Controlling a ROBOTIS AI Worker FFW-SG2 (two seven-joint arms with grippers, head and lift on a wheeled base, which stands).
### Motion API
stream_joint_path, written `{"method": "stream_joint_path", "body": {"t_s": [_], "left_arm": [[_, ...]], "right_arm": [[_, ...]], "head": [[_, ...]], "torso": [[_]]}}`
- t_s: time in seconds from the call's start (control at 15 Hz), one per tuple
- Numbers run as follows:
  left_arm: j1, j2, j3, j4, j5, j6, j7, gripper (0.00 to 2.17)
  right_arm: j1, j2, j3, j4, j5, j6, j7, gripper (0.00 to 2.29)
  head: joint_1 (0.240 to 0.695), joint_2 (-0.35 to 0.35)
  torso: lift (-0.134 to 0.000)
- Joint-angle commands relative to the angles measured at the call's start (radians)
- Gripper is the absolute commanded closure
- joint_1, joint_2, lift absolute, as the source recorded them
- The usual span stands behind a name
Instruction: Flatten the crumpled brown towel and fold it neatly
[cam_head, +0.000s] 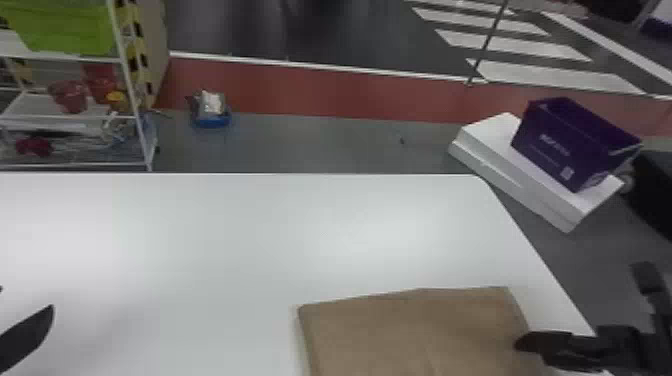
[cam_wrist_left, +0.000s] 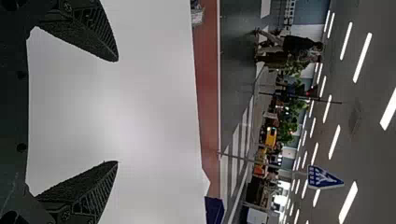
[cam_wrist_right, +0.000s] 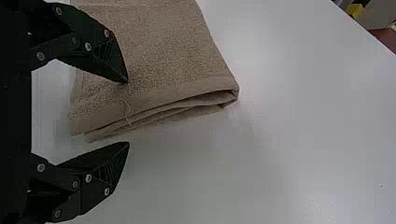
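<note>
The brown towel (cam_head: 415, 330) lies flat and folded in layers at the table's near right, its lower part cut off by the head view's bottom edge. My right gripper (cam_head: 525, 342) is at the towel's right edge. In the right wrist view, that gripper (cam_wrist_right: 128, 112) stands open, one finger over the towel (cam_wrist_right: 159, 51) and the other beside its layered edge, nothing held. At the near left, well away from the towel, is my left gripper (cam_head: 30, 330); the left wrist view shows this gripper (cam_wrist_left: 117, 112) open over bare table, nothing between its fingers.
The white table (cam_head: 225, 235) has its right edge close to my right arm. Beyond it on the floor, a purple box (cam_head: 565, 145) rests on white boxes (cam_head: 520, 175). A white shelf rack (cam_head: 75, 117) stands behind the table at the left.
</note>
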Motion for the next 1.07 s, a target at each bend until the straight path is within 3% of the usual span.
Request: {"method": "stream_joint_path", "body": {"t_s": [0.0, 0.13, 0.27, 0.4, 0.53, 1.0], "left_arm": [[0.0, -0.003, 0.0, 0.001, 0.0, 0.0, 0.0, 0.1], [0.0, -0.003, 0.0, 0.005, 0.0, -0.003, 0.0, 0.1], [0.0, -0.003, 0.0, 0.006, 0.0, -0.006, 0.0, 0.1], [0.0, -0.003, 0.005, 0.005, 0.0, -0.006, -0.002, 0.1], [0.0, -0.003, 0.006, 0.005, 0.0, -0.006, 0.0, 0.1], [0.009, -0.003, 0.011, -0.011, 0.008, -0.003, -0.002, 0.1]], "right_arm": [[-0.012, 0.002, 0.019, 0.001, 0.008, 0.03, 0.001, 0.59], [-0.026, 0.006, 0.039, 0.004, 0.018, 0.03, 0.001, 0.59], [-0.038, 0.009, 0.048, 0.007, 0.02, 0.03, 0.002, 0.84], [-0.044, 0.009, 0.056, 0.016, 0.028, 0.03, 0.002, 0.84], [-0.052, 0.009, 0.057, 0.035, 0.034, 0.03, 0.005, 1.03], [-0.132, 0.008, 0.014, 0.058, 0.004, 0.03, 0.045, 1.03]], "head": [[0.695, -0.224], [0.695, -0.219], [0.695, -0.21], [0.695, -0.204], [0.695, -0.2], [0.695, -0.2]], "torso": [[-0.124], [-0.124], [-0.124], [-0.124], [-0.124], [-0.124]]}}
